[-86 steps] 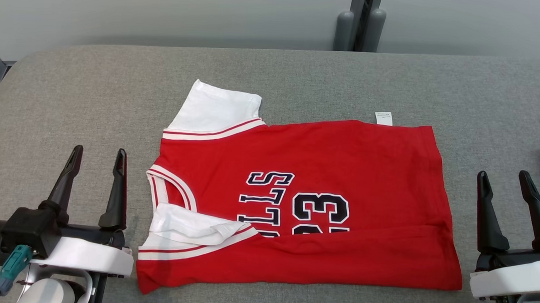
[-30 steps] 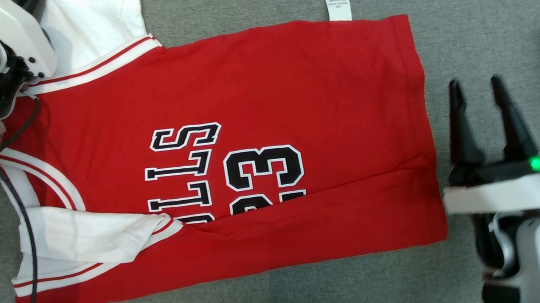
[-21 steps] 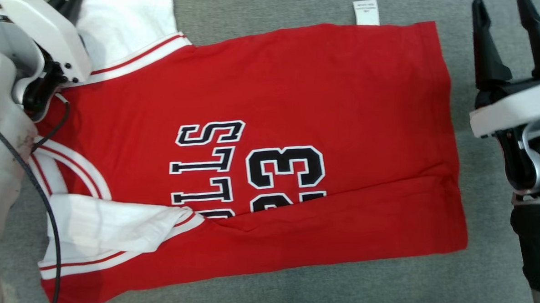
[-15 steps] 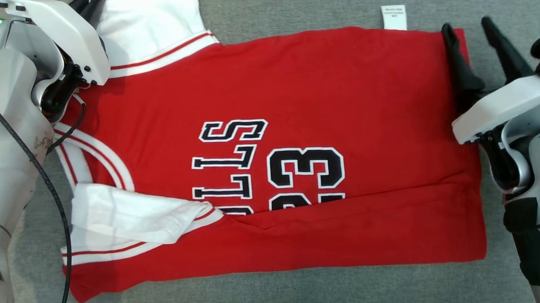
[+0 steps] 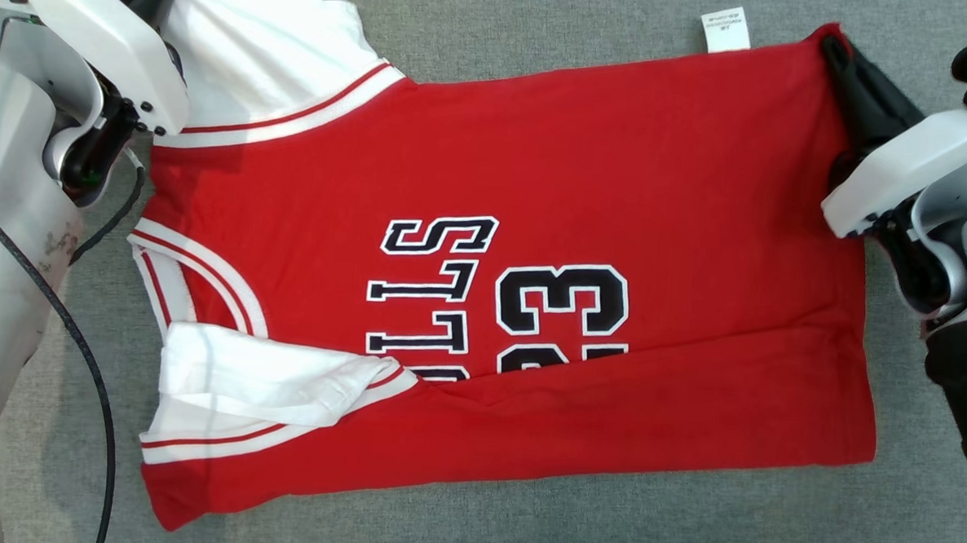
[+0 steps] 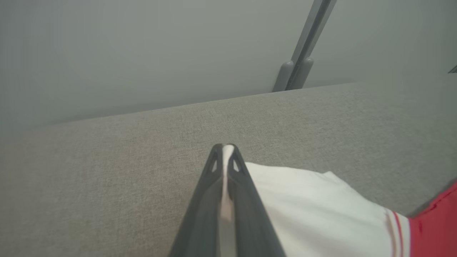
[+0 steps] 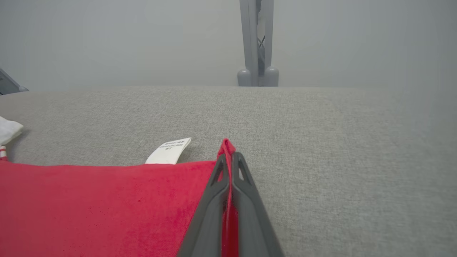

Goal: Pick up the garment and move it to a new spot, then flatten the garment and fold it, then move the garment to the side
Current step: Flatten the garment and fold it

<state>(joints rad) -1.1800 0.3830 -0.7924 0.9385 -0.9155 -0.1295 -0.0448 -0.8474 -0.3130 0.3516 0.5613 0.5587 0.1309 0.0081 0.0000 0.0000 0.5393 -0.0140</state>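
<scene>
Half a second ago the right jaws stood apart over the red hem corner (image 7: 226,147). Now they are clenched on it, with a sliver of red cloth poking past their tips. The left jaws stay clenched on the far white sleeve (image 6: 314,207), and white cloth shows in the seam between them. The garment (image 5: 537,160), a red jersey, lies spread on the grey worktop (image 5: 603,530) between the two pairs of jaws, its far edge running from one grip to the other. Across its chest, turned sideways, run black, white-edged letters reading "LLS" (image 5: 421,293) and the number "23" (image 5: 563,308), both partly hidden under a fold of red cloth along the near side. A small white care label (image 7: 168,151) lies just beside the right jaws, on the side toward the left jaws; its print is too small to read. White bands with red stripes trim the neckline (image 5: 206,276). The second white sleeve (image 5: 267,376) lies crumpled on the near side, well apart from the left jaws.
</scene>
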